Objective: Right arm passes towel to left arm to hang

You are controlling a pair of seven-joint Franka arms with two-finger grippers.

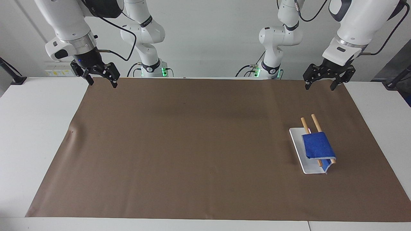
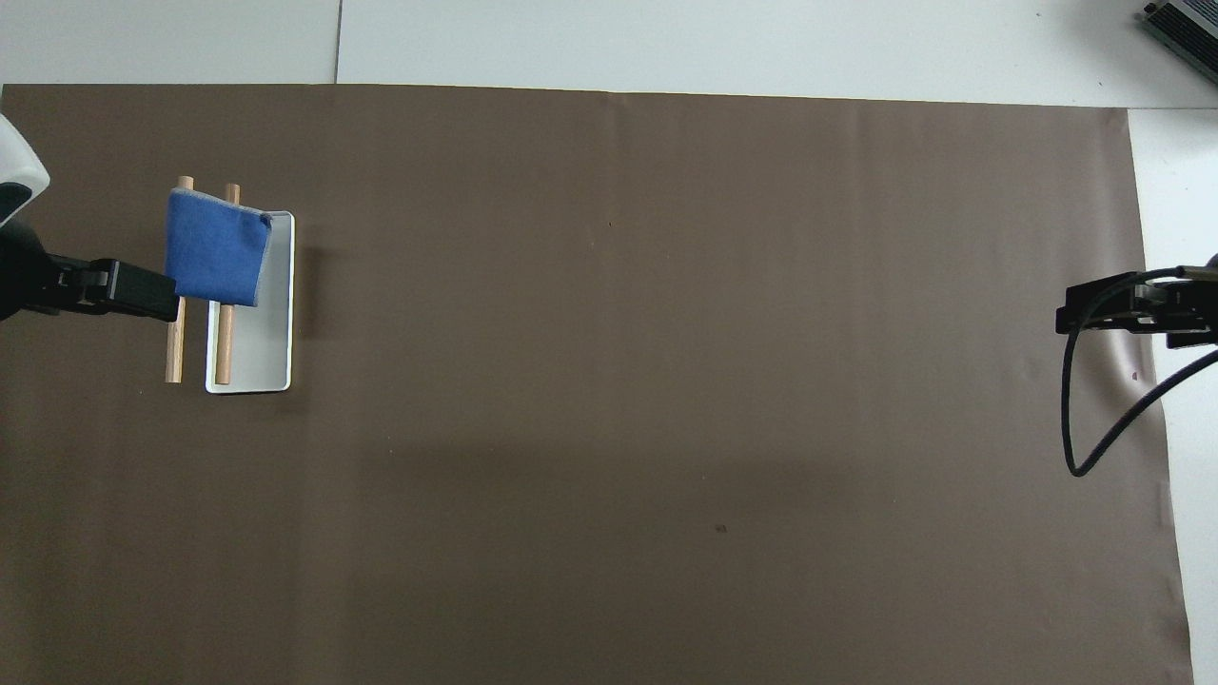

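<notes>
The blue towel [image 1: 318,146] [image 2: 217,247] is draped over two wooden rods [image 1: 316,122] [image 2: 174,352] that rest on a white tray [image 1: 297,141] [image 2: 262,352], toward the left arm's end of the table. One corner of the towel hangs down past the rods. My left gripper [image 1: 319,87] [image 2: 119,288] is open and empty. It hangs in the air over the brown mat's edge by the robots, well apart from the towel. My right gripper [image 1: 102,84] [image 2: 1123,309] waits open and empty over the mat's corner at the right arm's end.
A brown mat [image 1: 192,144] [image 2: 666,333] covers most of the white table [image 1: 38,128]. A black cable [image 2: 1080,428] loops down from the right arm's wrist. Nothing else stands on the mat.
</notes>
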